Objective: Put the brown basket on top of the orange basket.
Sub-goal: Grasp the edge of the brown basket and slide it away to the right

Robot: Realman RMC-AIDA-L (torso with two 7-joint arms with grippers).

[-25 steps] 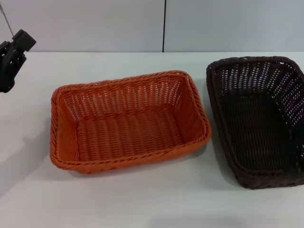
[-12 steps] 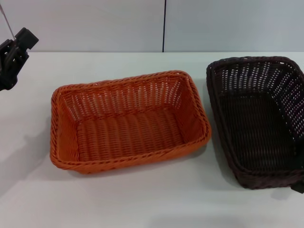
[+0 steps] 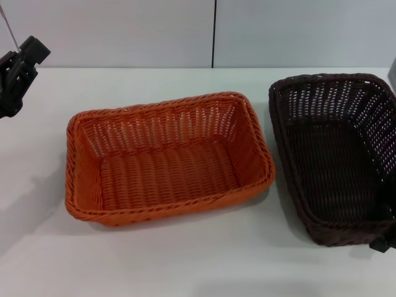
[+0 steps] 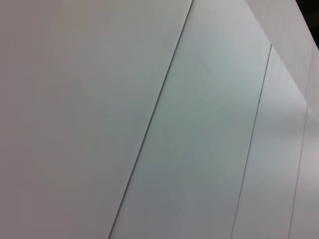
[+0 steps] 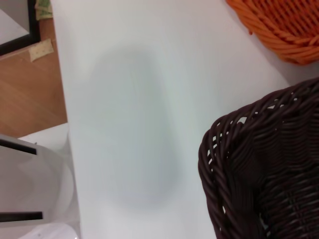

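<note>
The orange basket [image 3: 167,159] rests in the middle of the white table, and one of its corners [image 5: 281,25] shows in the right wrist view. To its right stands the brown basket [image 3: 337,154], upright on the table, with a near corner [image 5: 259,169] in the lower right of the right wrist view. A small dark part of my right gripper [image 3: 382,245] shows at that basket's near right corner. My left gripper [image 3: 17,73] hangs parked at the far left, well away from both baskets.
The white table [image 3: 185,260] has bare surface in front of both baskets. A grey panelled wall [image 4: 159,119] runs behind it. The right wrist view shows the table's edge, with wooden floor [image 5: 30,94] and a white object [image 5: 30,194] beyond.
A dark part of my right arm has come into view at the brown basket's near right corner. The left gripper has barely moved. Both baskets stay put.
</note>
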